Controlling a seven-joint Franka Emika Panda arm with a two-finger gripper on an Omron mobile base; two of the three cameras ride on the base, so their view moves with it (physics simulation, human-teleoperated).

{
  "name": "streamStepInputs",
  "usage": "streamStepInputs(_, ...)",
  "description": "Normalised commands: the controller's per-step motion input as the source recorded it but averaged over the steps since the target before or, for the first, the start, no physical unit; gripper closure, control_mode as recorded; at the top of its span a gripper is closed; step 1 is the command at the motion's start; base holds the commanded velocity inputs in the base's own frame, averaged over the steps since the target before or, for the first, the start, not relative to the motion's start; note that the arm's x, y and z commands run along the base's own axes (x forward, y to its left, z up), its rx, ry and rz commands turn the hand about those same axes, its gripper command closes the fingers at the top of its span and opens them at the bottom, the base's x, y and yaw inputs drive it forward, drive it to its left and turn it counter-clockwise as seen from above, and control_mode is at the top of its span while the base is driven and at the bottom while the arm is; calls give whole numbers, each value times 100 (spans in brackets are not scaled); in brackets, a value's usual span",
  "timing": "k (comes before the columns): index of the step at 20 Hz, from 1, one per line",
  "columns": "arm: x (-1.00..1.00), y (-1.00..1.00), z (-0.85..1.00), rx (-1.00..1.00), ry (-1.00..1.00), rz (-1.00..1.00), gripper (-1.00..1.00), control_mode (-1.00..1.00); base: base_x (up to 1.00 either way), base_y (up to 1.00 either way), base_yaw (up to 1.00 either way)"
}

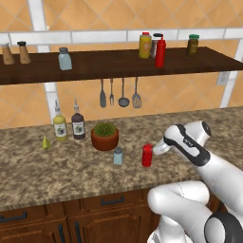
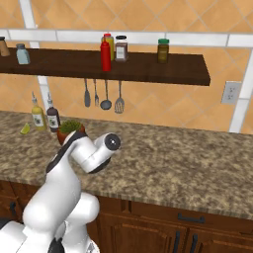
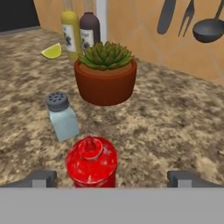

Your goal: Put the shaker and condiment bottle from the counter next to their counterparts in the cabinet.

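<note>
Right under my hand: my pincer (image 3: 111, 178) stands wide apart, holding nothing, one tip to either side of the condiment bottle (image 3: 91, 161); I keep it spread so the stout body can fit between the tips.
Condiment bottle: upright on the surface (image 1: 57, 166), near its front edge, red pointed cap up; it sits nearer my left tip than my right, so I judge I need to centre over it before I close.
Just beyond it: the shaker (image 3: 62, 115) stands upright, close to the bottle but apart from it, grey cap on top; that gap should let me take one without knocking the other.
Step in hand: by my reckoning, the reach for the bottle, with both things yet to be lifted.
Further back: a potted plant (image 3: 105, 74) in a terracotta pot, then two oil bottles (image 1: 69, 124) and a lime wedge (image 3: 52, 51) toward the wall; these are not mine to move.
On the wall: utensils (image 1: 119, 93) hang below the cabinet (image 1: 118, 64).
Cabinet, left part: the twin shaker (image 1: 65, 59) stands alone, marking where mine belongs; brown wooden shakers (image 1: 14, 53) stand further left.
Cabinet, right part: the taller red bottle (image 1: 160, 52) stands at the front, beside a yellow bottle (image 1: 145, 45), marking the stout bottle's place.
</note>
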Motion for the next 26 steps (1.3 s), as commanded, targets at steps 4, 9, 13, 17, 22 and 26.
streamStepInputs(4, 0, 36, -38, 0, 0, 0, -100, -100, 0, 0, 0)
streamStepInputs(9, 0, 33, -50, 1, 0, 0, 100, -100, 0, 0, 0)
streamStepInputs(13, 0, 14, -52, 3, 4, 0, 100, -100, 0, 0, 0)
streamStepInputs(17, 0, 1, -49, 5, 8, 0, 100, -100, 0, 0, 0)
streamStepInputs(22, 4, 2, -8, -2, 6, 0, 100, -100, 0, 0, 0)
streamStepInputs(26, 0, 0, 16, -7, -1, 0, 100, -100, 0, 0, 0)
